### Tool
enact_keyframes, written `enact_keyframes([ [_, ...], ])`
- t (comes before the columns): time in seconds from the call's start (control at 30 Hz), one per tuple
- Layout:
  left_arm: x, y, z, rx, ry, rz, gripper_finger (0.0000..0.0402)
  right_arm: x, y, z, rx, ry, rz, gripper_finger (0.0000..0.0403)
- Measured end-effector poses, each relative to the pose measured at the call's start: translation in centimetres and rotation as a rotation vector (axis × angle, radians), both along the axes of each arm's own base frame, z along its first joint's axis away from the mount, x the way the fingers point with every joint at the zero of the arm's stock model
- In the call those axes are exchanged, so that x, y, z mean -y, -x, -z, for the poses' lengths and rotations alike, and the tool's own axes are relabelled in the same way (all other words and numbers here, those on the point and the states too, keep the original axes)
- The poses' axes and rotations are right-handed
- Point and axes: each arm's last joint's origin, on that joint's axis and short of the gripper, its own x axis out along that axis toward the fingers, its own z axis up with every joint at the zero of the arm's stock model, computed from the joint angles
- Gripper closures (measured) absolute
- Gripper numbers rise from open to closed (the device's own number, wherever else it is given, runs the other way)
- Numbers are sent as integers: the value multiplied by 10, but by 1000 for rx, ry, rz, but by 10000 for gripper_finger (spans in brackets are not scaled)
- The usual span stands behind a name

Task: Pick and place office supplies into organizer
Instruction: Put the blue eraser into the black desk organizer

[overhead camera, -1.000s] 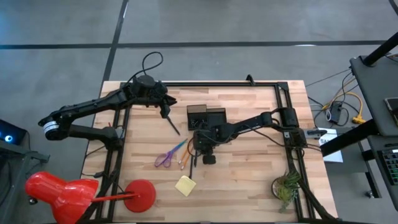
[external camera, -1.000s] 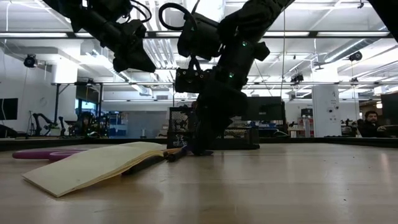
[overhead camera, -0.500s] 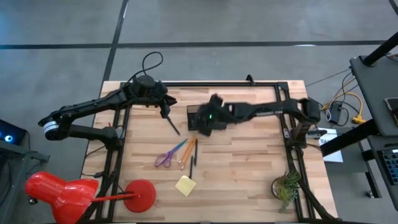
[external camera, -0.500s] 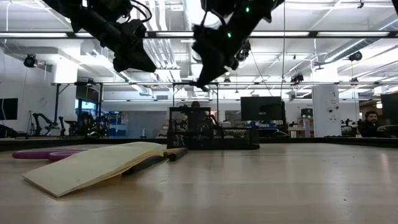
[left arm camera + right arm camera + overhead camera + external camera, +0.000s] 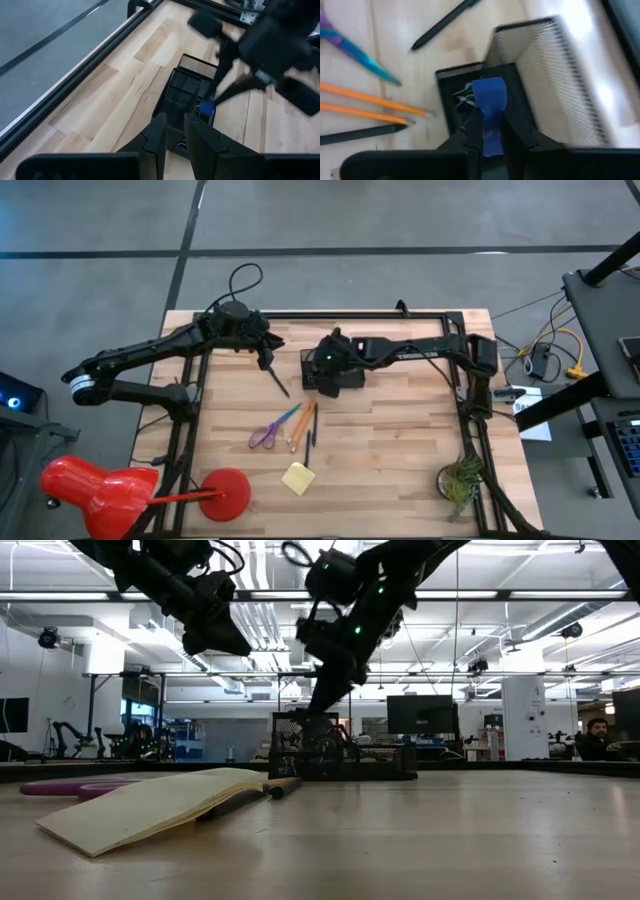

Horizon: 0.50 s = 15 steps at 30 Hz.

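Now, right gripper (image 5: 326,366): reaches in from the right of the high view to sit over the organizer, near frame centre; in the right wrist view its jaws are clenched on a small blue piece (image 5: 489,102) held above a compartment.
Organizer (image 5: 333,369): black mesh box, upper centre of the counter (image 5: 400,440) in the high view; in the low view it stands at mid-frame, behind the pad.
Clips: a few small silvery clips (image 5: 464,95) lie inside one compartment, just beside the blue piece.
Left gripper (image 5: 268,360): upper left of centre in the high view, raised and apart from the organizer; the left wrist view shows its jaws nearly together with only a narrow gap and nothing between them.
Black pen (image 5: 277,380): lies slanted on the counter just below the left gripper in the high view.
Scissors (image 5: 270,430): purple-handled, flat on the counter, lower left of centre.
Orange pencils (image 5: 302,426): two, side by side, just right of the scissors, with another dark pen (image 5: 310,438) next to them.
Sticky-note pad (image 5: 298,478): yellow, lower centre, well apart from the organizer.
Plant (image 5: 460,483): lower right corner of the counter.
Red lamp (image 5: 120,490): lower left.
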Motion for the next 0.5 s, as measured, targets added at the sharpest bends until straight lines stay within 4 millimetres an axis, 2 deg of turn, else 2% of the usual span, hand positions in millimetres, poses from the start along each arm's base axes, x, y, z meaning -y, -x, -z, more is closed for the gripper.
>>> enact_keyframes([
  [0.23, 0, 0, 0, 1, -2, 0, 350, 2, -20, 26, -34, -44, -29, 369],
  [0.33, 0, 0, 0, 1, -2, 0, 350, 4, -25, 39, -72, -29, 9, 369],
  [0.5, -1, 0, 0, -4, -12, -19, 350, 4, -27, 41, -104, -39, 29, 356],
])
